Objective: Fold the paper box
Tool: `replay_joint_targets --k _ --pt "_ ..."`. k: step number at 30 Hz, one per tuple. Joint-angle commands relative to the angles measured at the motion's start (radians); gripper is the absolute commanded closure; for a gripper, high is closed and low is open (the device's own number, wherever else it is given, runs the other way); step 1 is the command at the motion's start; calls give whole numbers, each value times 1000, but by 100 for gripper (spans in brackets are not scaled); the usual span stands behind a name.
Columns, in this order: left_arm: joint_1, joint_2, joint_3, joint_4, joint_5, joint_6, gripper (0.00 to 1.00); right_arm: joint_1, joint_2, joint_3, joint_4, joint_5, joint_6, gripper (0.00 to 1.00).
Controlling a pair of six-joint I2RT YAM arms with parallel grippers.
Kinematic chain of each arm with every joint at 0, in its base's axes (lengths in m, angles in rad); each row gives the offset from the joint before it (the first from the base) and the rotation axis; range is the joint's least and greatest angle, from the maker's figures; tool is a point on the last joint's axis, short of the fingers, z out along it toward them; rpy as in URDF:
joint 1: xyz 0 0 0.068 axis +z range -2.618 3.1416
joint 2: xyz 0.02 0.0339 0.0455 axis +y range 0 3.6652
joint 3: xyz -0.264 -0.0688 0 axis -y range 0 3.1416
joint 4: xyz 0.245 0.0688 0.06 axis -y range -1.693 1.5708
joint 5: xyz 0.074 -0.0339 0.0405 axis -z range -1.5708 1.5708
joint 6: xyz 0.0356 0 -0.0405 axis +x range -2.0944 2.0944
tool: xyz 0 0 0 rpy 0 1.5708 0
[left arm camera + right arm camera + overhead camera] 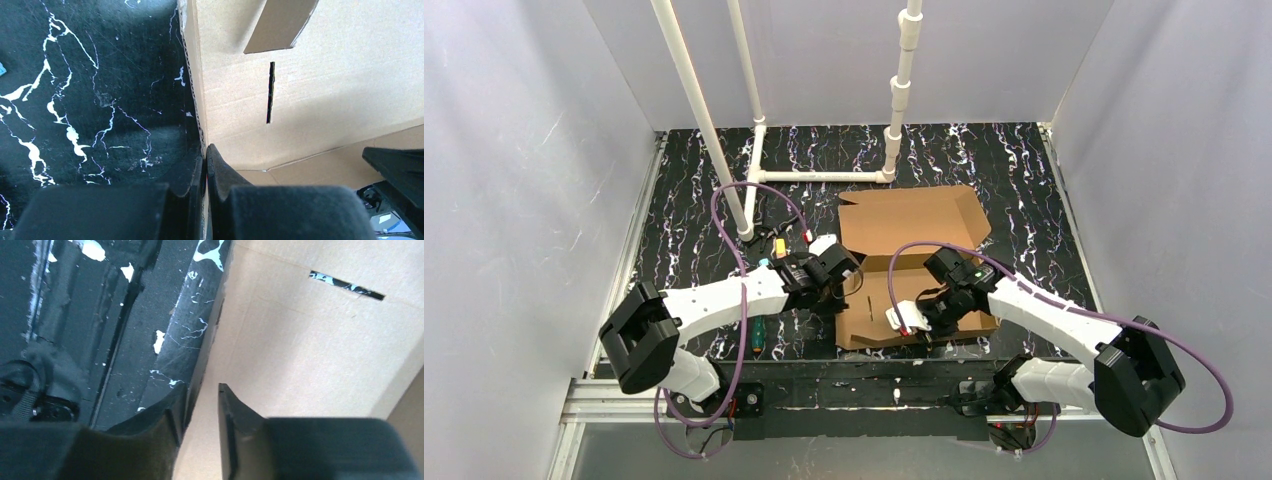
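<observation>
The paper box (pixel 912 222) is a brown cardboard sheet with flaps and slots, lying mid-table with its back panel raised. My left gripper (pixel 844 276) is at the sheet's left edge. In the left wrist view it (pixel 205 150) is shut on that corrugated edge of the paper box (pixel 325 80), beside a narrow slot (pixel 270 92). My right gripper (pixel 922 322) is at the sheet's near edge. Its wrist view shows the gripper (pixel 202 389) open, its jaws apart on either side of the edge of the paper box (pixel 300 350), one finger outside the edge and one over the panel.
A white pipe frame (pixel 824 176) stands behind the box, with a slanted pipe (pixel 704 120) coming down at its left. A green-handled tool (pixel 754 338) lies by the left arm. Grey walls close in both sides. A metal rail (pixel 844 392) runs along the near table edge.
</observation>
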Motion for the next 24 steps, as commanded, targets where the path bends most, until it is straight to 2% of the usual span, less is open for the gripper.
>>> replay_joint_targets --k 1,3,5,8,14,18,21,24 --pt "20 -37 10 1 -2 -9 99 6 3 1 -30 -71 -9 72" --pt "26 -41 7 22 21 -31 97 11 34 4 -19 -82 -6 86" --pt "33 -51 -6 46 49 -53 93 13 48 6 -6 -84 -3 92" --pt "37 -72 -27 52 63 -68 78 15 51 -3 15 -87 7 98" --pt "39 -188 -36 -54 16 -19 54 14 33 -30 71 -68 59 99" --pt "39 -338 -62 -99 82 55 41 15 48 -15 112 -78 137 99" --pt "37 -510 -131 -78 169 54 39 15 53 -8 164 -76 218 99" --pt "32 -632 -235 -19 250 -50 40 17 51 -7 247 -49 315 99"
